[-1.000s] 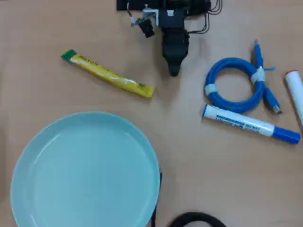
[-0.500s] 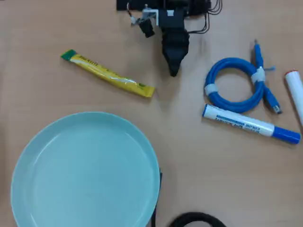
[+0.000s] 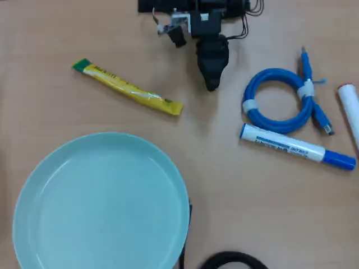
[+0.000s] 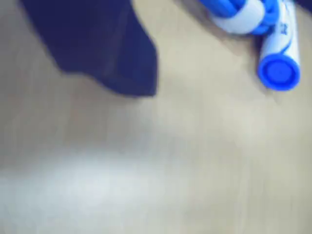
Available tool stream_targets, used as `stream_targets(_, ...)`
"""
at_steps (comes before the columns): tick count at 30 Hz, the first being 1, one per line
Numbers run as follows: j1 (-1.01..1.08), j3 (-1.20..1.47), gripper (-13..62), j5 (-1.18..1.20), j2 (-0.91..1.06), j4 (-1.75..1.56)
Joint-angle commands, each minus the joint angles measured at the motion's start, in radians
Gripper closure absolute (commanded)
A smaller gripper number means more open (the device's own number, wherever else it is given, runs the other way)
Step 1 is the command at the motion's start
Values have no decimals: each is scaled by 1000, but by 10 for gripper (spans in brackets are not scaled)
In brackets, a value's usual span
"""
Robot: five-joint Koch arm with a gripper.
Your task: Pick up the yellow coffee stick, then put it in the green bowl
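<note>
One yellow coffee stick [image 3: 127, 87] lies on table, well left of claw [image 3: 211, 84] w/ jaws open.

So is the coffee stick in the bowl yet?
Not yet. The stick lies flat on the table, apart from the empty bowl, up-screen of it in the overhead view. The claw is off to its right, not touching it.
</note>
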Motion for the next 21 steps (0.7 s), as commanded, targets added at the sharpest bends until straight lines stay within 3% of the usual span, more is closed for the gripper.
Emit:
stream_targets(1, -20, -87, -82, 17, 104, 333)
stream_targets(9, -67, -529, -82, 18, 104, 868)
stream_targets(21, -63, -833, -81, 5, 106, 1017)
